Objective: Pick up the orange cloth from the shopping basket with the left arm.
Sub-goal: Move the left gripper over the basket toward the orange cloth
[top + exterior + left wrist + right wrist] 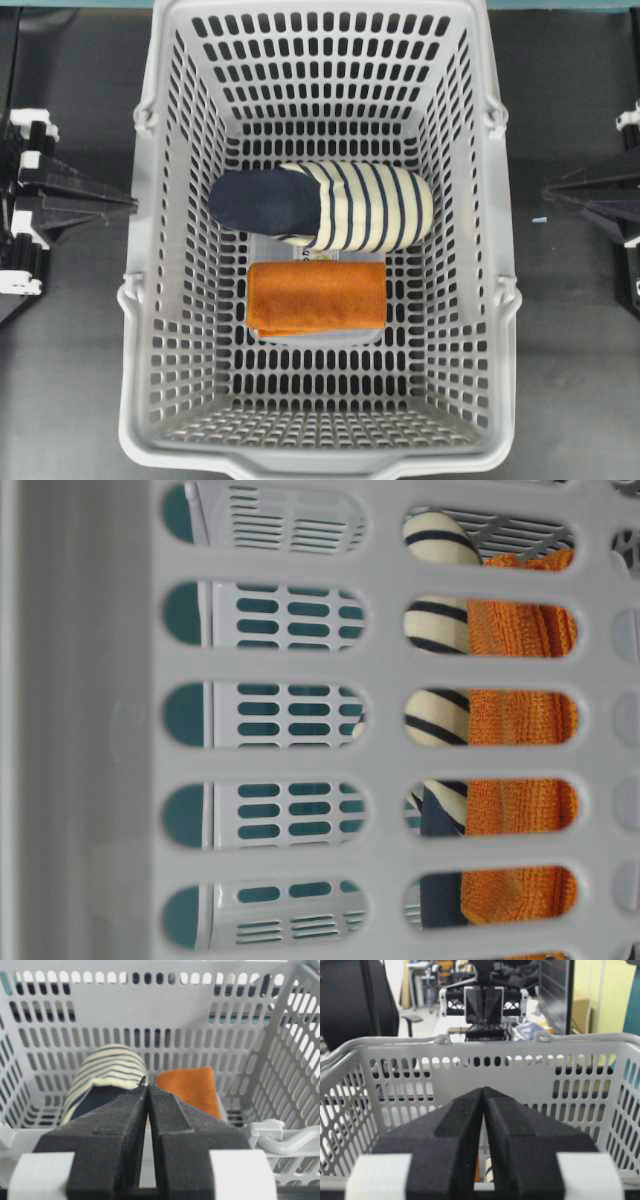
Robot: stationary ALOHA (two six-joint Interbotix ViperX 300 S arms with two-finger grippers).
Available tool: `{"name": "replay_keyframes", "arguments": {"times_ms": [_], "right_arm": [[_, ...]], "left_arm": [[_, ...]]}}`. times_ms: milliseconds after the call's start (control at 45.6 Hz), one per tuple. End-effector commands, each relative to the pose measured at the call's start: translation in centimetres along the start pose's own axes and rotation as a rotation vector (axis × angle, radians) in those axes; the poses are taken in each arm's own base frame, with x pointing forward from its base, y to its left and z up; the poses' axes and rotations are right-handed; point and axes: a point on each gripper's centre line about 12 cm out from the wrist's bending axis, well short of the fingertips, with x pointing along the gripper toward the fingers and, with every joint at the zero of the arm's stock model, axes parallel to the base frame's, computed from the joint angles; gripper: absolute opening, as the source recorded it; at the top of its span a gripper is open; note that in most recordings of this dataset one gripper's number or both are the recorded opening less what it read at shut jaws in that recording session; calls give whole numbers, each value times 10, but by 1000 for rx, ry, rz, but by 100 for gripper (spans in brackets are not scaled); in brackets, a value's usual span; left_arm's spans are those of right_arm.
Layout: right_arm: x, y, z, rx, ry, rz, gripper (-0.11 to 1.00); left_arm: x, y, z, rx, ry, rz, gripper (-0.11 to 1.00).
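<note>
The orange cloth point(316, 297) lies folded flat on a clear plastic package in the light-grey shopping basket point(133, 330), just in front of a navy and cream-striped bundle. My left gripper point(130, 205) is shut and empty, outside the basket's left wall at rim height. In the left wrist view its tips point(148, 1087) point over the rim toward the orange cloth point(189, 1089). My right gripper point(548, 190) is shut and empty outside the right wall; its wrist view shows the tips point(483, 1090) before the basket wall point(520, 1055). The cloth also shows through the slots in the table-level view point(520, 720).
The navy and cream-striped fabric bundle point(330, 205) lies behind the orange cloth, touching or nearly touching it, and shows in the left wrist view point(107, 1067). The basket's tall slotted walls point(150, 1010) enclose both. The opposite arm point(484, 1002) shows beyond the far rim.
</note>
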Motion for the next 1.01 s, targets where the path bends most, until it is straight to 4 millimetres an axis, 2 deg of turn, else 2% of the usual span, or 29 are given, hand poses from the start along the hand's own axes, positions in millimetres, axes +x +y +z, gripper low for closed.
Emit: {"name": "replay_keyframes", "arguments": {"times_ms": [0, 88, 307, 526, 570, 636, 746, 833, 899, 987], "right_arm": [[3, 1, 7, 16, -18, 4, 0], [3, 0, 6, 58, -11, -1, 0], [3, 2, -6, 95, 95, 2, 0], [1, 2, -8, 69, 134, 4, 3], [1, 2, -9, 66, 137, 4, 8], [0, 2, -9, 66, 143, 4, 22], [0, 2, -7, 69, 135, 4, 55], [-1, 2, -6, 70, 132, 4, 76], [-2, 2, -5, 69, 132, 5, 81], [-3, 2, -4, 69, 135, 5, 80]], "left_arm": [[7, -2, 27, 1, -43, -15, 6], [15, -1, 39, -8, -18, -9, 0], [44, -2, 53, -11, 140, -6, 0], [80, -7, 64, -15, 275, -21, 0], [88, -9, 65, -17, 307, -25, 0], [98, -11, 65, -14, 350, -29, 0], [115, -12, 65, -10, 428, -28, 0], [129, -15, 62, 2, 483, -34, 0], [138, -17, 59, -4, 521, -36, 0], [150, -20, 54, 1, 579, -39, 1]]}}
